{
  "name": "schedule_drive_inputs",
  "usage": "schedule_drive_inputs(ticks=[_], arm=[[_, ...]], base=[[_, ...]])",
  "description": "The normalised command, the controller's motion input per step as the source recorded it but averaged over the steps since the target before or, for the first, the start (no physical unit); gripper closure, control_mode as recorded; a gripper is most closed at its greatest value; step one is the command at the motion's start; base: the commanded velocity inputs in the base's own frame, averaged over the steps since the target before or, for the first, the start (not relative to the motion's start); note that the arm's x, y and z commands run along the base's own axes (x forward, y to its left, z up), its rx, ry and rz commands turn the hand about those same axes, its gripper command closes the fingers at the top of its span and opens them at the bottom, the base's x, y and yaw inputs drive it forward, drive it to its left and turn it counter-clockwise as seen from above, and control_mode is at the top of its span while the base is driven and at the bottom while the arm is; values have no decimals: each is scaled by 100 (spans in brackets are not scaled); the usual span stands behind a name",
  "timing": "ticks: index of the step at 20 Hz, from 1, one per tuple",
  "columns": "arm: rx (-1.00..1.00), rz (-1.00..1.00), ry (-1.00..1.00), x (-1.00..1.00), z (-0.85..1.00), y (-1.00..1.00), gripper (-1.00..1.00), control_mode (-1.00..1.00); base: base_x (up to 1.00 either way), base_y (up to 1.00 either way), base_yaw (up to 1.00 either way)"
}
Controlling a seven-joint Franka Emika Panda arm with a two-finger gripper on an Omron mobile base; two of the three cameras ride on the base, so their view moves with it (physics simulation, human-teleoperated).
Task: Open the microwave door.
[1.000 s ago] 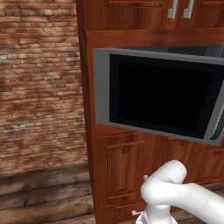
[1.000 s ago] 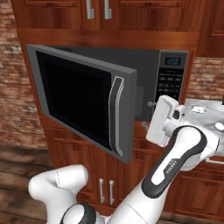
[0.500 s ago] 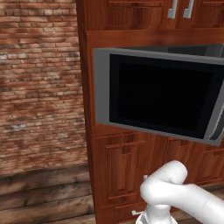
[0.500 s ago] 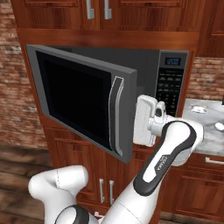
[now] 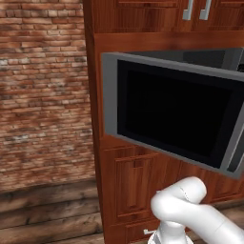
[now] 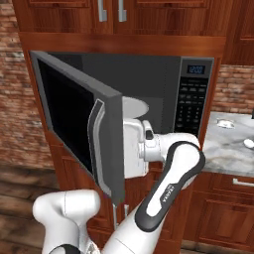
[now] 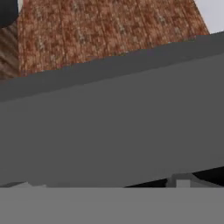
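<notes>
The microwave (image 6: 166,94) is built into the wooden cabinet column, with its black button panel (image 6: 191,104) on the right and the white turntable plate (image 6: 136,106) showing inside. The microwave door (image 5: 169,114) (image 6: 74,116) stands swung out to the left, its curved handle (image 6: 95,144) on the free edge. My gripper (image 6: 127,149) sits behind that free edge, against the door's grey inner face (image 7: 113,122). Its fingertips (image 7: 183,180) stand far apart, open with nothing between them. The door edge hides the fingers in the right base view.
Reddish-brown cabinet doors (image 5: 136,183) lie below the microwave and upper cabinets (image 6: 111,12) above it. A brick wall (image 5: 45,90) runs to the left. A marble counter (image 6: 225,146) with small items lies to the right.
The door has swung further out to the left. My hand has moved left from beside the button panel to behind the door's free edge.
</notes>
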Motion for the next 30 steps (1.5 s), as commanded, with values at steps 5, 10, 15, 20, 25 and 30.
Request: schedule_drive_inputs(ticks=[5, 10, 15, 20, 25, 30], arm=[[0, 44, 0, -88, 0, 98, -100, -100], [0, 40, -2, -93, 0, 88, -100, -100], [0, 27, -15, -100, 0, 93, -100, -100], [7, 10, -35, -86, 0, 88, -100, -100], [17, -3, -54, -71, 2, 65, -100, -100], [10, -33, -48, -19, 16, 87, -100, -100]], base=[[0, 0, 0], [0, 0, 0], [0, 0, 0], [0, 0, 0], [0, 0, 0], [0, 0, 0]])
